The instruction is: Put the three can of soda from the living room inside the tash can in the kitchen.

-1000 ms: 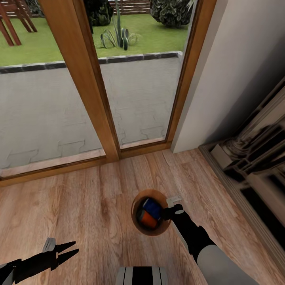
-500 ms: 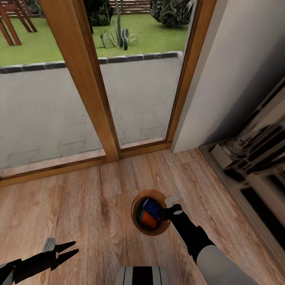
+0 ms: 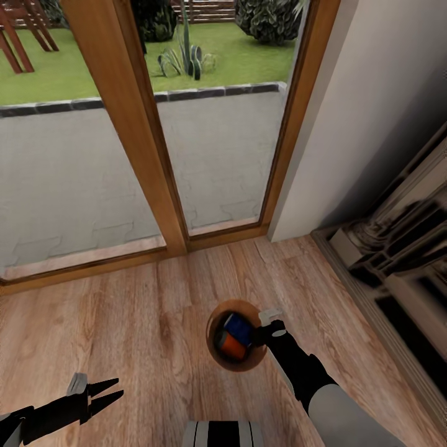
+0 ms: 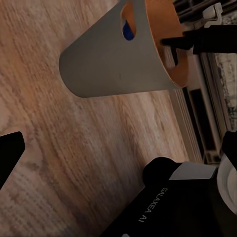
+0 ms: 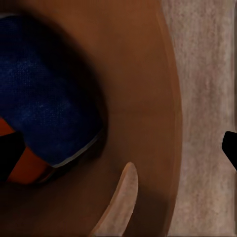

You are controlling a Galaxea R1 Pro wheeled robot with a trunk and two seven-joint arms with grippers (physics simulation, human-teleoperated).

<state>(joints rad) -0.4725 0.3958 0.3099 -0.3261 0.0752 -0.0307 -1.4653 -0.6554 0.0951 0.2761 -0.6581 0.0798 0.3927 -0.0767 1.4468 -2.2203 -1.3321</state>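
The tash can [image 3: 213, 345] stands on the light wood floor in front of me, grey outside and glossy brown inside. A blue can of soda [image 3: 236, 327] and an orange can of soda [image 3: 233, 345] lie in it. My right gripper [image 3: 264, 335] is open at the bin's right rim. In the right wrist view the blue can [image 5: 44, 94] rests over the orange one [image 5: 27, 168] against the brown wall [image 5: 143, 108]. The left wrist view shows the bin's grey side [image 4: 113, 64] with blue [image 4: 128, 30] through its handle hole. My left gripper [image 3: 118, 386] is open, low at the left.
A glass patio door with a thick wooden frame [image 3: 139, 143] stands straight ahead, with paving and lawn beyond. A white wall [image 3: 347, 136] and a pale carved surround [image 3: 397, 248] close the right side. Wood floor [image 3: 124, 323] stretches to the left. My base [image 3: 222, 433] is at the bottom edge.
The whole picture has shifted very slightly, so the camera moved a little. The bin, the cans and both grippers keep their places relative to me.
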